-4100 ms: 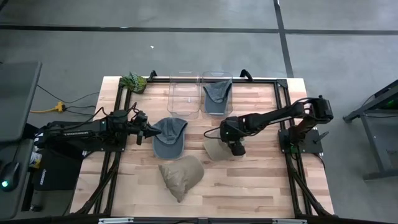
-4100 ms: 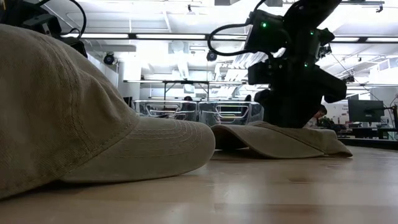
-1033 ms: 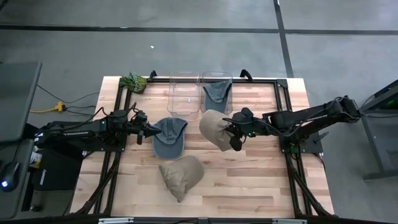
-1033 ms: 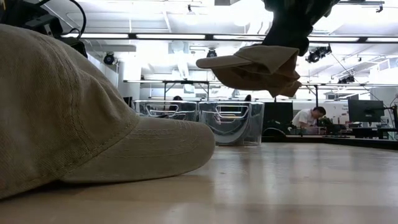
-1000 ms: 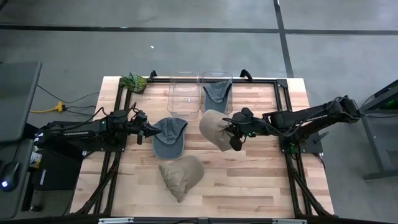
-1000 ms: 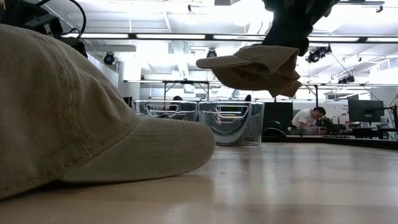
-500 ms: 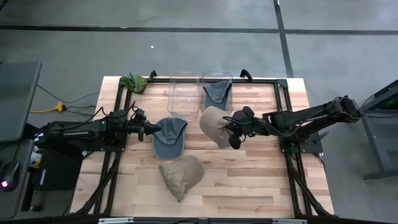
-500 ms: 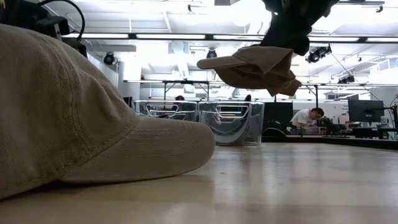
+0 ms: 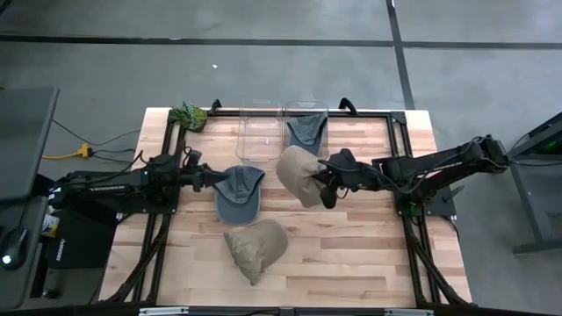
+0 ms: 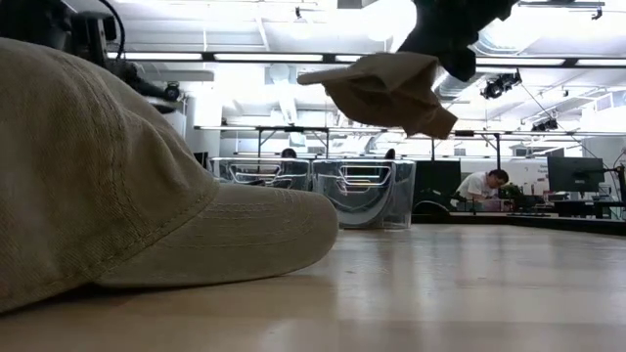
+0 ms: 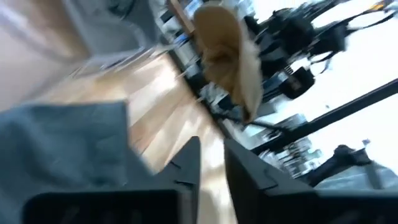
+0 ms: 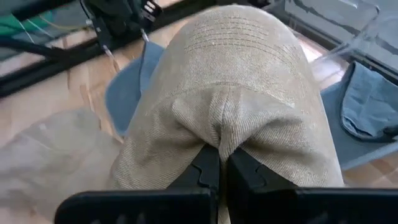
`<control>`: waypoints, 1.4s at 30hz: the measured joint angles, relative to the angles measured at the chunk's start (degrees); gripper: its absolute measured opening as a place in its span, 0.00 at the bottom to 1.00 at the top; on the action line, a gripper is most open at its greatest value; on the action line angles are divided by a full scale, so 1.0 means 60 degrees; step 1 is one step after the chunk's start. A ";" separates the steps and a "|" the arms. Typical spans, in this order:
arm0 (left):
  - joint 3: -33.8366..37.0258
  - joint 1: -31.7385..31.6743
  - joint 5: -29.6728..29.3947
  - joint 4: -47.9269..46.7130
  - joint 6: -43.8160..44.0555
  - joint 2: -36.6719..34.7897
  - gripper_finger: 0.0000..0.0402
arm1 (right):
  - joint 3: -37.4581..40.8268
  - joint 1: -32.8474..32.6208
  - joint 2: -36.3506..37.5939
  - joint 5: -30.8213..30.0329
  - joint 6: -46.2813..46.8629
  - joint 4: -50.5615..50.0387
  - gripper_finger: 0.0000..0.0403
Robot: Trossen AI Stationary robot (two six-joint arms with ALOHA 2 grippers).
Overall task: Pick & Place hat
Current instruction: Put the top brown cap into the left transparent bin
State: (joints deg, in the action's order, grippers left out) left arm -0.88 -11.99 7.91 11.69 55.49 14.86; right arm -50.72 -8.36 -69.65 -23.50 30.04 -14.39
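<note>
- The right end effector (image 9: 326, 186) is closed on a tan hat (image 9: 297, 175), pinching a fold of its cloth and holding it in the air above the table (image 9: 369, 254).
- In the low view the tan hat (image 10: 386, 88) hangs clear of the table, above the two clear bins (image 10: 364, 191).
- In the high view it sits just in front of the right clear bin (image 9: 306, 132), which holds a grey hat (image 9: 305, 129).
- The left clear bin (image 9: 259, 132) stands beside it.
- The left end effector (image 9: 214, 179) hovers above the edge of a blue-grey hat (image 9: 239, 194) lying on the table; its fingers (image 11: 186, 167) sit close together with only a narrow gap.
- Another tan hat (image 9: 255, 247) lies at the table's front.
</note>
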 joint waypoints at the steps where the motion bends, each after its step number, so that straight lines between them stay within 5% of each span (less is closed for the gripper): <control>1: -0.0001 0.0000 -0.0085 0.0220 0.0158 -0.0001 0.20 | 0.0000 0.0002 0.0000 0.0018 0.0000 0.0172 0.00; 7: -0.0088 0.0000 -0.0256 0.0976 0.0589 -0.0004 0.42 | 0.0000 0.0180 0.0000 0.0806 0.0166 0.1815 0.00; 13: -0.0505 0.0000 -0.0619 0.1312 0.0611 0.0009 0.54 | 0.0000 0.0473 0.0000 0.1576 0.0615 0.3328 0.00; 25: -0.0579 0.0004 -0.0756 0.4474 0.0906 0.2251 0.54 | 0.0000 0.0867 -0.0004 0.2287 0.1242 0.6541 0.00; 32: -0.1680 0.0004 -0.0549 0.5865 0.0979 0.4664 0.54 | 0.0000 0.1018 -0.0004 0.2057 0.1190 0.6250 0.00; 42: -0.4243 0.0004 0.0529 0.5888 0.1056 0.7294 0.54 | 0.0000 0.1147 -0.0011 0.1336 0.0676 0.5449 0.00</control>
State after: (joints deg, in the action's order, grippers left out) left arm -26.34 -11.97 11.08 47.02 61.83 58.62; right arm -50.72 -1.48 -69.71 -15.48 34.10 18.31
